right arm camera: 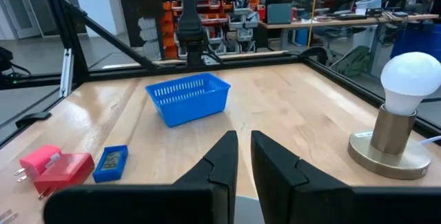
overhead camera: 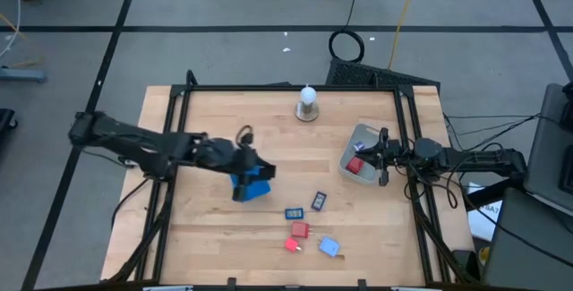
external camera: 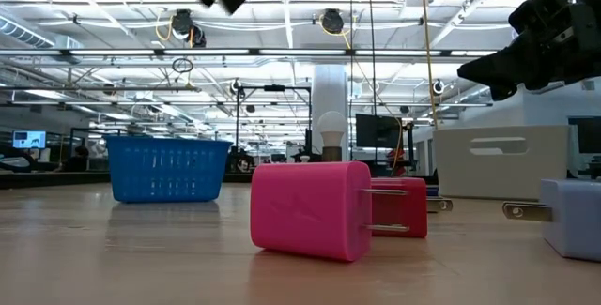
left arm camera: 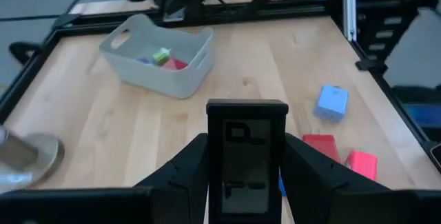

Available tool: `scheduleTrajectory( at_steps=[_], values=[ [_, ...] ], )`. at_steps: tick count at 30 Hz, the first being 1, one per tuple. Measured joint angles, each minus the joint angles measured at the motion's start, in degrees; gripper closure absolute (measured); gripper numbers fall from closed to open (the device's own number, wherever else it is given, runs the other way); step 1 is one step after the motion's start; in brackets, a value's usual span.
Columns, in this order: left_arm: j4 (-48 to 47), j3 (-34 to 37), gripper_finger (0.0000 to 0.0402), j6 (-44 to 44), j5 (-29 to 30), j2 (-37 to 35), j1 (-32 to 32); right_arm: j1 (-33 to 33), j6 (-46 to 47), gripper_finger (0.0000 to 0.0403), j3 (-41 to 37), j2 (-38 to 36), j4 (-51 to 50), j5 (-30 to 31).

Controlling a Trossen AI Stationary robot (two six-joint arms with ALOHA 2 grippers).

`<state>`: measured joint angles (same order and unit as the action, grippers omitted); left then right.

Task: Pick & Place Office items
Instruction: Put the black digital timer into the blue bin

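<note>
Blue mesh basket (overhead camera: 253,186) sits left of centre on the wooden table (overhead camera: 215,233), and the left gripper (left arm camera: 247,165) hangs right above it, pinching a dark rectangular piece with a screen (left arm camera: 247,156) between its fingers. In the left wrist view the piece stands upright in the grip, long axis running along the fingers.

Over on the right side there's a grey bin (overhead camera: 361,159) with a red piece (overhead camera: 354,166) inside; the left wrist view also shows a green bit (left arm camera: 160,56) in there. The right gripper (right arm camera: 244,156) hovers over that bin with its fingers nearly together and nothing between them.

At the back edge stands a bulb on a round base (overhead camera: 307,103).

Loose stuff near the front: two blue-framed dark rectangles (overhead camera: 295,212) (overhead camera: 319,201), the second one tilted, a red block (overhead camera: 299,230), a pinkish plug (overhead camera: 292,244) and a light-blue block (overhead camera: 329,247). None of it is under either arm.
</note>
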<state>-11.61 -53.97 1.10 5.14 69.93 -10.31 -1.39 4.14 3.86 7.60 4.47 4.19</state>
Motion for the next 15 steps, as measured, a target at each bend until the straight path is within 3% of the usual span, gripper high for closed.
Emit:
scheduleTrajectory(
  at_steps=[8, 15],
  values=[
    [13.32, 21.68, 0.0259, 4.22, 4.06, -17.19, -0.49, 0.0, 0.74, 0.0372, 0.0, 0.0, 0.31, 0.11],
    [22.46, 34.15, 0.0259, 7.41, 7.0, -28.38, 0.15, 0.0, 0.76, 0.0373, 0.0, 0.11, 0.46, 0.15]
  ],
)
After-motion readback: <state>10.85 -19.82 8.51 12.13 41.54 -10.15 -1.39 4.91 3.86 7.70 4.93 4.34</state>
